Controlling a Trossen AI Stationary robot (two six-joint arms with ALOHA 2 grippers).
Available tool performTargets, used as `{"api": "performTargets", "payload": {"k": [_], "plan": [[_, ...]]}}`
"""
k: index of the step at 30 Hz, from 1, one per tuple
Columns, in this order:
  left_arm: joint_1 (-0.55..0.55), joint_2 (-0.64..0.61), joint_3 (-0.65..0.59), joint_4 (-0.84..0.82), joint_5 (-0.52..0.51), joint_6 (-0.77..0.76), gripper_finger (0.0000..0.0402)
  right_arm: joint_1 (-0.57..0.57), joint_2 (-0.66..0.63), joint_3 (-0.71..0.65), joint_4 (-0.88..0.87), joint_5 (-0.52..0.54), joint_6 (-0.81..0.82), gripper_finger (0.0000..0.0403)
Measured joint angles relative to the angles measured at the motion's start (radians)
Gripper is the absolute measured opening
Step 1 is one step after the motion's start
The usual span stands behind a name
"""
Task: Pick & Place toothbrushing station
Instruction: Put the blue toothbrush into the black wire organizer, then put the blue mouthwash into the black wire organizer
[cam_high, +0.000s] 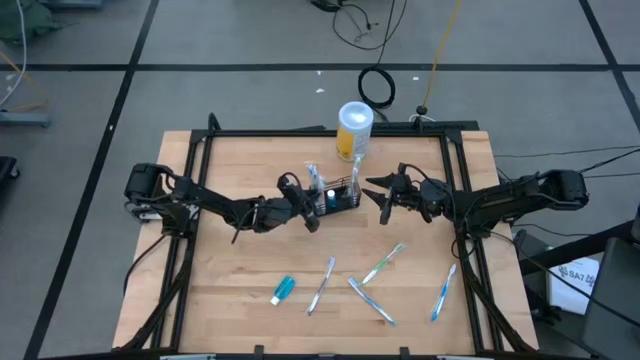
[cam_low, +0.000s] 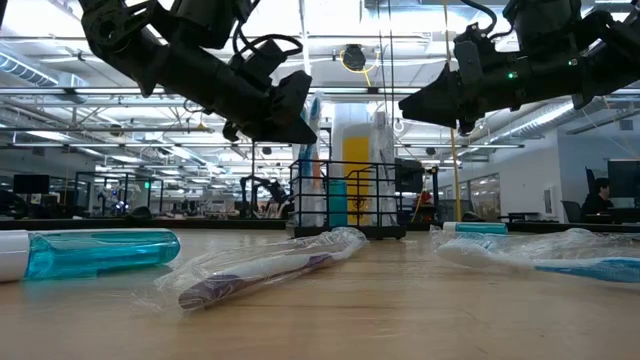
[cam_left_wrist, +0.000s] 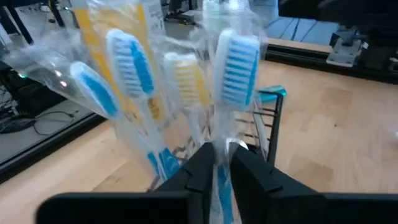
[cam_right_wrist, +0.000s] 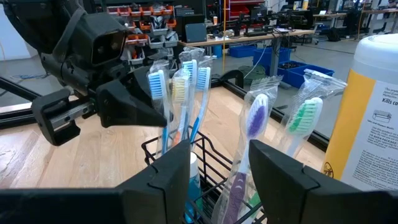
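Observation:
The black wire basket (cam_high: 345, 197) stands on the table in front of the white-and-yellow canister (cam_high: 355, 128). Several wrapped toothbrushes stand upright in it, their lower ends inside. My left gripper (cam_left_wrist: 222, 149) is at the basket's left side, opening around a wrapped toothbrush with blue bristles (cam_left_wrist: 236, 65). It also shows in the right wrist view (cam_right_wrist: 134, 102). My right gripper (cam_right_wrist: 217, 168) is open and empty at the basket's right side (cam_high: 382, 197), above the wire rim (cam_right_wrist: 205, 155), facing a purple brush (cam_right_wrist: 256, 118) and a green one (cam_right_wrist: 305, 121). My left gripper has the wrapped toothbrush's handle (cam_left_wrist: 221, 165) a little below the head, between its two fingers. The fingers come about level from the table's left side and lie across the handle. The brush stands upright, head up, its lower end down in the basket (cam_right_wrist: 166, 140).
Several wrapped toothbrushes lie on the near half of the table (cam_high: 320, 285) (cam_high: 383, 263) (cam_high: 443, 292), and a blue tube (cam_high: 283, 290) lies to their left. A black frame (cam_high: 200, 150) edges the table.

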Motion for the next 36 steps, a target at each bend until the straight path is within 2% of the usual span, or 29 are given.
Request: {"api": "performTargets", "payload": {"k": [7, 10, 14, 18, 25, 27, 32, 36], "plan": [[-0.003, -0.006, -0.001, -0.005, 0.015, 0.004, 0.0148, 0.0, 0.0, 0.0, 0.0, 0.0, 0.0, 0.0155], [-0.006, -0.044, 0.0, -0.031, 0.014, 0.01, 0.0181, 0.0, 0.0, 0.0, 0.0, 0.0, -0.001, 0.0155], [-0.017, -0.13, -0.001, -0.145, 0.015, -0.024, 0.0206, 0.0, 0.0, 0.0, 0.0, 0.0, -0.003, 0.0155], [-0.053, -0.223, 0.0, -0.278, 0.027, -0.065, 0.0211, 0.0, 0.0, 0.0, 0.0, 0.0, -0.007, 0.0155], [-0.183, -0.32, 0.0, -0.461, 0.207, -0.204, 0.0212, -0.002, 0.0, 0.001, 0.009, 0.0, -0.008, 0.0155], [-0.232, -0.324, 0.0, -0.488, 0.228, -0.274, 0.0212, -0.002, 0.0, 0.001, 0.008, 0.0, -0.013, 0.0155], [-0.369, -0.323, 0.0, -0.589, 0.229, -0.452, 0.0211, -0.002, 0.0, 0.001, 0.015, 0.0, -0.028, 0.0155], [-0.476, -0.322, 0.0, -0.718, 0.173, -0.58, 0.0211, -0.008, 0.0, 0.001, 0.044, 0.0, -0.075, 0.0155]]}}
